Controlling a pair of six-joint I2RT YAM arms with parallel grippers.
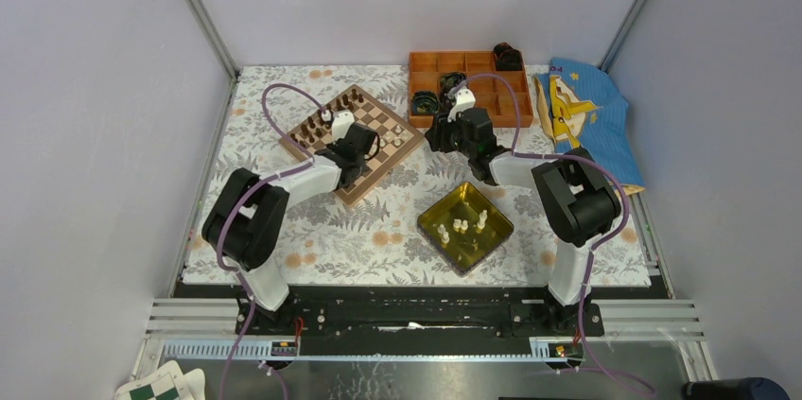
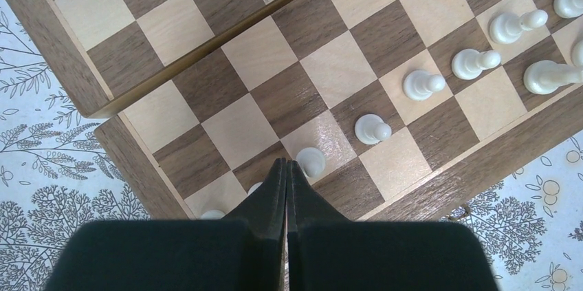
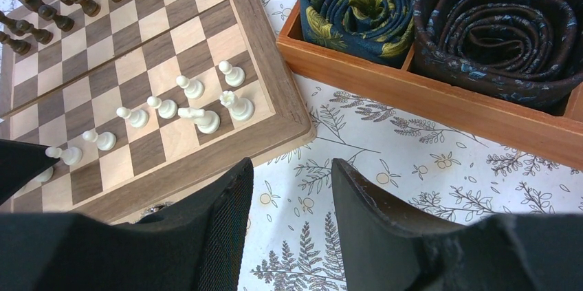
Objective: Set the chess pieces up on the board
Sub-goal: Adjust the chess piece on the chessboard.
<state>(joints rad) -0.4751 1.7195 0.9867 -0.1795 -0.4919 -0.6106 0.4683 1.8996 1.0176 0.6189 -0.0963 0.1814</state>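
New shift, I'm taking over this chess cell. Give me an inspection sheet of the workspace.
Surface: fern-print tablecloth, flat.
Job's things: board holds a row of cream pieces near one edge; more in yellow tray.
Clutter: orange box with rolled ties; blue cloth beside it.
Grippers: left gripper shut, empty, over the board; right gripper open, empty, above the tablecloth.
Cables: purple cables loop loosely, one per side.
Surroundings: grey walls, metal frame.

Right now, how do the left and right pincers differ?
The left pincer is shut; the right pincer is open. The left hangs over the board, its tip beside a white pawn; the right hangs over the cloth between the board and the orange box. Shared: both are black, and neither holds anything.
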